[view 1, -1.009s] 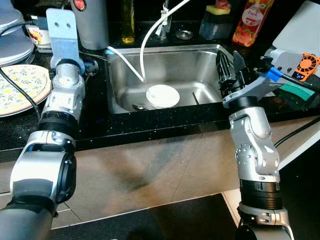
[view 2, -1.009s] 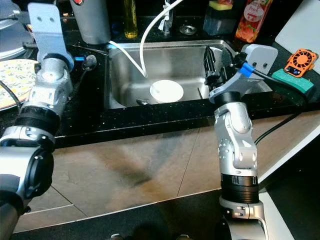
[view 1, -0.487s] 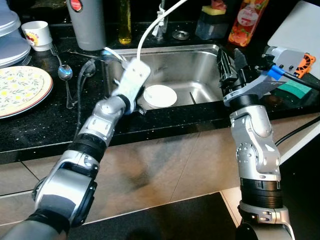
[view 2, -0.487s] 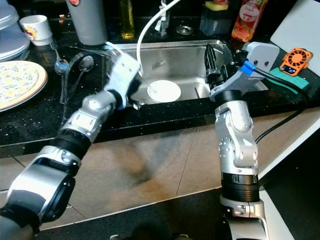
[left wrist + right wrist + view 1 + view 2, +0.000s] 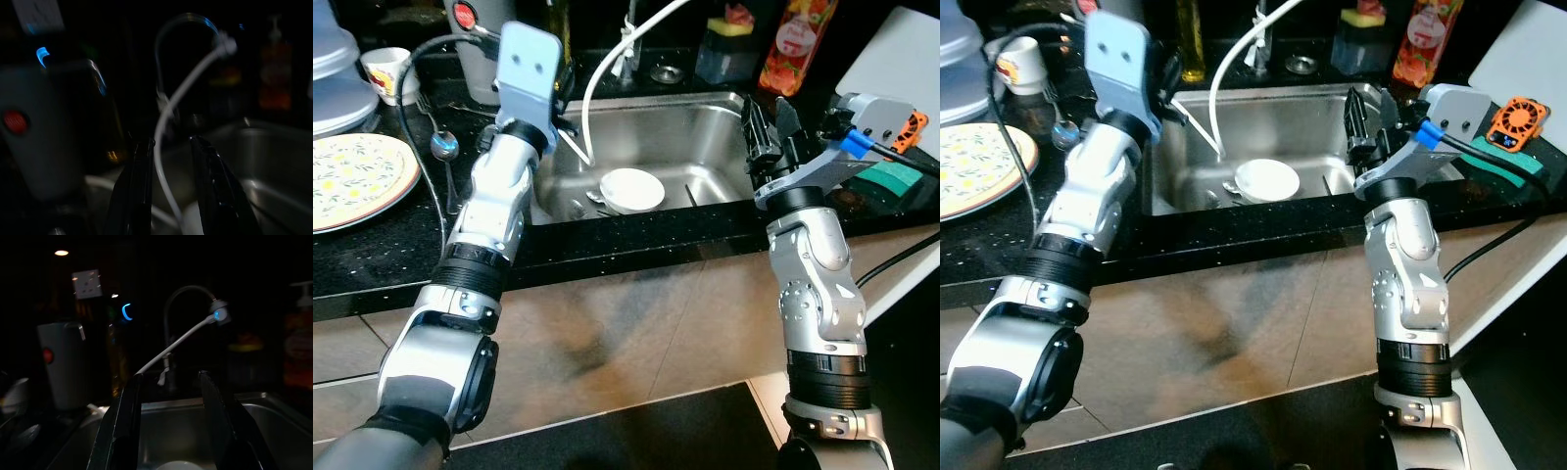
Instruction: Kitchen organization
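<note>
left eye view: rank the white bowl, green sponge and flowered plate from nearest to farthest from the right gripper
From the right gripper:
1. Green sponge, on the counter just to its right.
2. White bowl, in the sink to its left; close to the sponge's distance.
3. Flowered plate, on the far left counter.

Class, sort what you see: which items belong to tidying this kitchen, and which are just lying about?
Job: white bowl in the sink; patterned plate; spoon; cup.
Lying about: sauce bottle, orange fan, green sponge, white hose.

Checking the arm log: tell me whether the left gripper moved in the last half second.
Yes. The left gripper swung up from low over the sink to its left rim.
</note>
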Robot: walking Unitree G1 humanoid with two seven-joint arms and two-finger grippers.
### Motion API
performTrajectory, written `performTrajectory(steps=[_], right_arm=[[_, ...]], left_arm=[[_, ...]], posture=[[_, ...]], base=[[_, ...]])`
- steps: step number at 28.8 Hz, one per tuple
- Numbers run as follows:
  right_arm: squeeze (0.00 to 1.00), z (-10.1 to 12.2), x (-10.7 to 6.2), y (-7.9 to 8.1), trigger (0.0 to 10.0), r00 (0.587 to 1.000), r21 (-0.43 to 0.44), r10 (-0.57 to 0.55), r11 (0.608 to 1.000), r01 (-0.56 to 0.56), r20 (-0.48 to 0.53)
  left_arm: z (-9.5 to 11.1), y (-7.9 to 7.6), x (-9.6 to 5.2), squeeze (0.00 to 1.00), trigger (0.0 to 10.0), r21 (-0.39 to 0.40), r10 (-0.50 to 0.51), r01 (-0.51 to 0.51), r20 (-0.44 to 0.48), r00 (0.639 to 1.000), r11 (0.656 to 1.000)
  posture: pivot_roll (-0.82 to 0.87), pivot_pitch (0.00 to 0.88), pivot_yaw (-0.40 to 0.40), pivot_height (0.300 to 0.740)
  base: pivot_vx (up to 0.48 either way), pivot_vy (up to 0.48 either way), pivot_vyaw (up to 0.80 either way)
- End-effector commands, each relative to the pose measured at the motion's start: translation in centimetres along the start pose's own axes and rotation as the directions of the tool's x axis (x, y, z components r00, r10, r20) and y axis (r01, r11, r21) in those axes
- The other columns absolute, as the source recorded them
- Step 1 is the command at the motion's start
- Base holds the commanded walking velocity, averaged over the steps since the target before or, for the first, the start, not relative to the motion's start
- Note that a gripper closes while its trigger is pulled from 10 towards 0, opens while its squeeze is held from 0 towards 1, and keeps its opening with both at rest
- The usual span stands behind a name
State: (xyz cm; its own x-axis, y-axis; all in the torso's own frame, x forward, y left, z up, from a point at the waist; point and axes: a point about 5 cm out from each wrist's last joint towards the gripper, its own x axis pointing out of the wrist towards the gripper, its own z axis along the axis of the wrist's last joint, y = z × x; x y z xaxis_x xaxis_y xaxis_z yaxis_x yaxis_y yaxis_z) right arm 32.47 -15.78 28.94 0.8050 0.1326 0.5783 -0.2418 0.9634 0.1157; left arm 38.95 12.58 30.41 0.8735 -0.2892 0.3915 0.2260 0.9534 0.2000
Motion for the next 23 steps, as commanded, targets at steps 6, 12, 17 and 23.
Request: performTrajectory(steps=[6,12,17,23], right_arm=[[0.0,-4.8,-1.7,-0.3,10.0,0.954,-0.106,-0.108,0.991,0.081,-0.28],[0.0,-5.8,-2.1,-1.4,10.0,0.926,-0.109,-0.21,0.977,0.185,-0.315],[0.0,-6.4,-2.9,-4.3,10.0,0.879,-0.202,-0.326,0.942,0.27,-0.347],[0.0,-3.5,-1.7,-5.5,10.0,0.895,-0.171,-0.417,0.905,0.39,-0.16]], left_arm=[[1.7,0.5,-3.4,0.0,10.0,-0.054,-0.084,0.084,0.006,0.996,0.995],[1.5,3.3,-6.5,0.0,10.0,-0.116,0.038,-0.04,-0.014,0.999,0.992],[0.6,5.2,-8.4,0.0,10.0,0.036,0.16,-0.158,-0.062,0.985,0.987],[0.9,4.1,-7.7,0.0,10.0,0.031,0.193,-0.192,-0.034,0.981,0.981]], posture=[[0.12,0.072,-0.015,0.74],[0.13,0.071,-0.022,0.74],[0.14,0.074,-0.043,0.74],[0.13,0.069,-0.041,0.74]], base=[[0.0,0.0,0.0],[0.0,0.0,0.0],[0.0,0.0,0.0],[0.0,0.0,0.0]])
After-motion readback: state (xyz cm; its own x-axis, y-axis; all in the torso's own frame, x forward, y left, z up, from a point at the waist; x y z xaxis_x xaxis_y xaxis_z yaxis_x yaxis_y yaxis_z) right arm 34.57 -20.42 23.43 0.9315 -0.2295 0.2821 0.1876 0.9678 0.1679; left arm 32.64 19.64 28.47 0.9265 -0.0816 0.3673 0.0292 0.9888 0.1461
